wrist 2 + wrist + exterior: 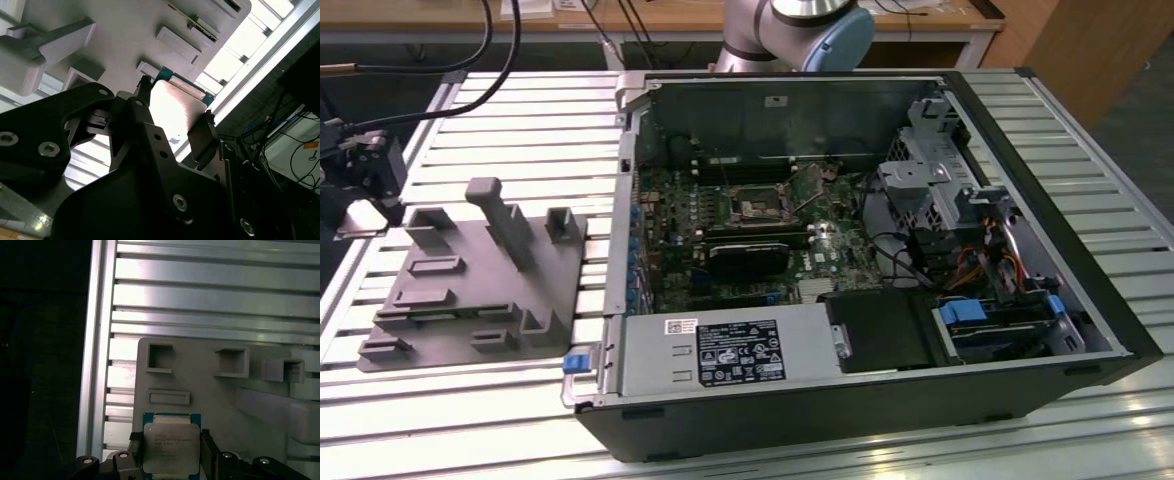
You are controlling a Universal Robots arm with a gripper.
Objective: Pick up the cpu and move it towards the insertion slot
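Cpu [171, 446]: silver lid facing the camera, teal board edge showing along one side, held flat between the two dark fingers [207, 447] of the hand [171, 441]. The hand is closed on the chip, one finger pressed to each of two opposite edges. The second wrist view shows the same pinch, with the lid glaring white between the finger pads.

An edge grip leaves the lid and underside untouched. My reading is that this is deliberate: the contact face is the delicate one, and a level chip suits a flat socket.

Position: the cpu is held above a corner of the grey fixture plate [467, 300], near a shallow rectangular pocket and two open square blocks in the first wrist view. Its underside is clear of the plate, not resting on it.

Surroundings, exterior view: the plate lies on the slatted metal worktop [520, 110], to the exterior view's left of the open computer case [1081, 230]. The hand is out at the plate's corner farthest from the case.

Insertion slot [758, 205]: a dark square in a thin silver bracket on the motherboard [834, 255], just beyond the long black card [747, 258]. It is well apart from the cpu, with the case's side wall between them.

Judgement: the grasp is made, but the carry toward the slot has covered little or no ground.
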